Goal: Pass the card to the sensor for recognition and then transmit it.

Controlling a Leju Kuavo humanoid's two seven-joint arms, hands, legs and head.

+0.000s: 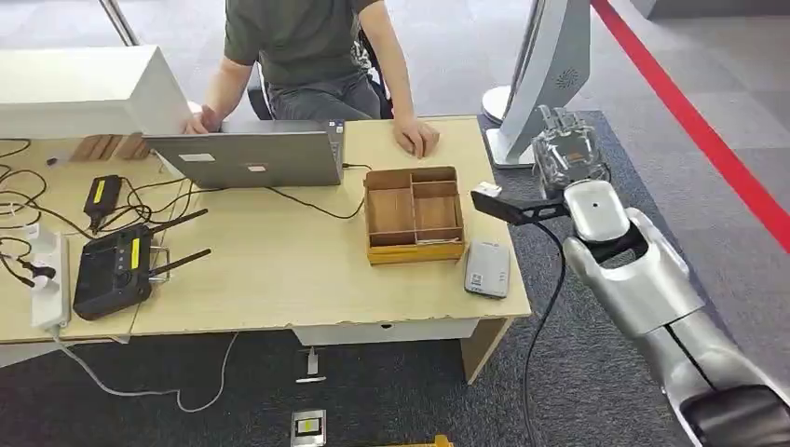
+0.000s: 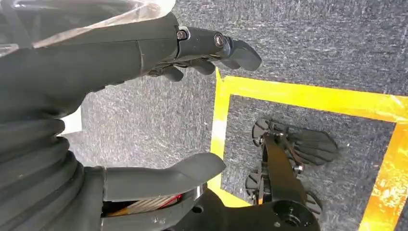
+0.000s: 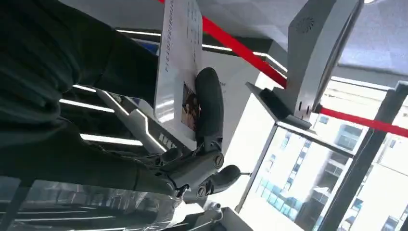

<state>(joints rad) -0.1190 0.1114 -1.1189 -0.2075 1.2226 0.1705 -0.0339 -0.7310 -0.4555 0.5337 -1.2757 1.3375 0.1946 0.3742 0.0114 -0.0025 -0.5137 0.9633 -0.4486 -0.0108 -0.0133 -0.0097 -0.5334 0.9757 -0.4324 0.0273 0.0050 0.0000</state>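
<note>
Count: 1 card [image 3: 179,72], 1 grey card reader [image 1: 487,268], 1 wooden tray [image 1: 414,216] with several compartments, 1 laptop [image 1: 250,156], 1 black handheld controller [image 1: 114,270] with 2 antennas, 1 small black adapter [image 1: 101,196], 1 white power strip [image 1: 48,279], 1 person [image 1: 307,56] seated behind the desk.

The card is held in the right hand [image 1: 568,154], raised off the desk's right end, beside the white kiosk stand [image 1: 550,65]. In the right wrist view a dark finger [image 3: 209,108] presses across the card's printed face, over a small photo; the card is white with lines of text. Its long axis lies roughly across the line of the hand and runs out of the frame. Which way its face points relative to the desk cannot be told.

The left hand [image 2: 159,96] hangs above the floor, fingers apart and holding nothing.

The card reader lies flat at the desk's front right corner, just beside the tray and apart from it. The tray sits right of centre; the laptop stands to its left, near the person's hands.

Surface: a light wood-grain desk [image 1: 279,270] with tangled black cables at its left. Floor: dark grey carpet, 1 red stripe [image 1: 708,130] at the right, yellow tape lines [image 2: 298,96] below the left hand.
</note>
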